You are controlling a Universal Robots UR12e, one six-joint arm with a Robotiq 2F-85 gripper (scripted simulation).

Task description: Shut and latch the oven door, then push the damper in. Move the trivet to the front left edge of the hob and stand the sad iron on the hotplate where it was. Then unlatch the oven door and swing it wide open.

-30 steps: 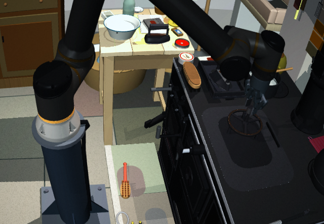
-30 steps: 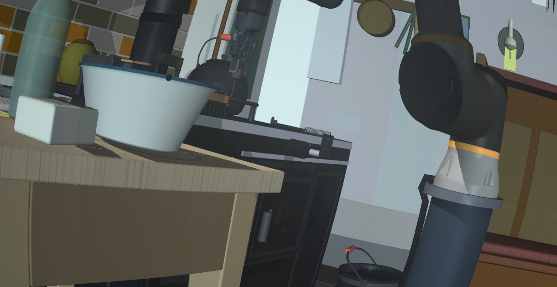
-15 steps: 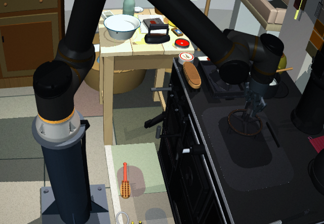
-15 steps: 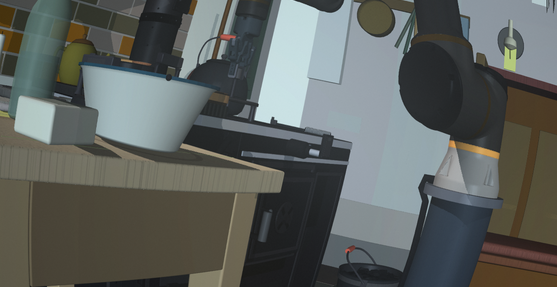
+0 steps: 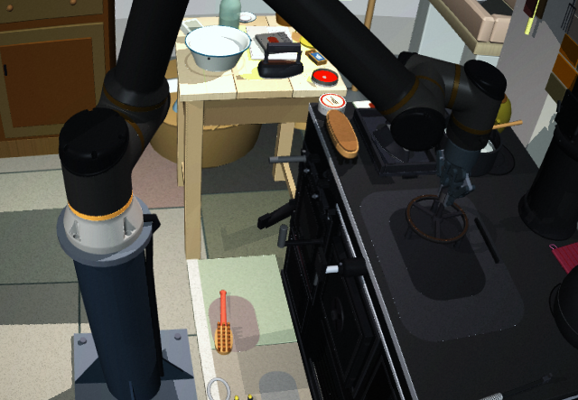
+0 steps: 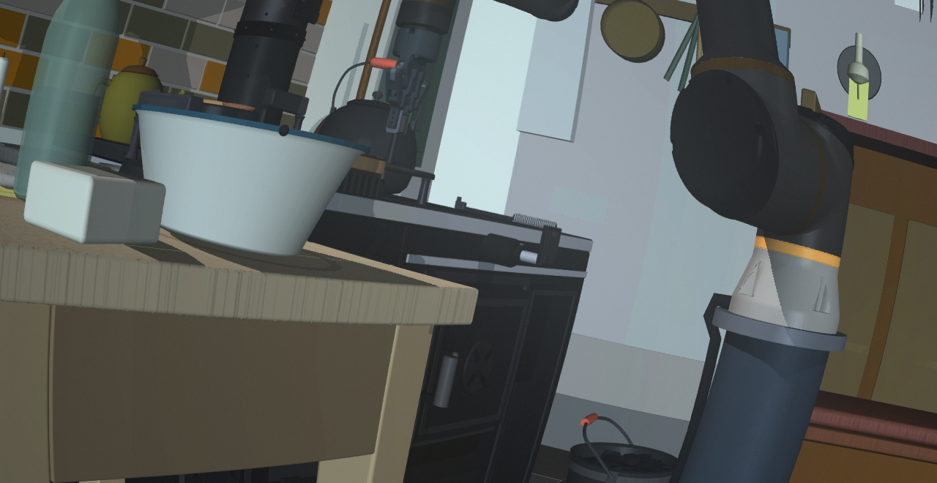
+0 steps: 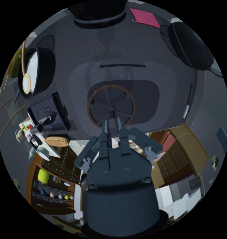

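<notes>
My gripper (image 5: 443,200) (image 7: 112,124) (image 6: 398,128) points down over the hotplate (image 5: 436,251) on the black hob, right at the upright post in the middle of the trivet (image 5: 437,219) (image 7: 111,104), a round ring with spokes on short legs. The sad iron (image 5: 280,61) sits on the wooden table left of the range. The oven door (image 5: 341,312) on the range front looks closed, with its latch handle (image 5: 344,267) sticking out. My gripper is closed on the trivet's centre post.
The black stovepipe (image 5: 551,186) rises just right of the trivet, and a dark rod (image 5: 486,240) lies beside it on the hob. A brush (image 5: 342,133) and a tin (image 5: 332,103) sit at the hob's far left edge. A white basin (image 5: 217,47) stands on the table.
</notes>
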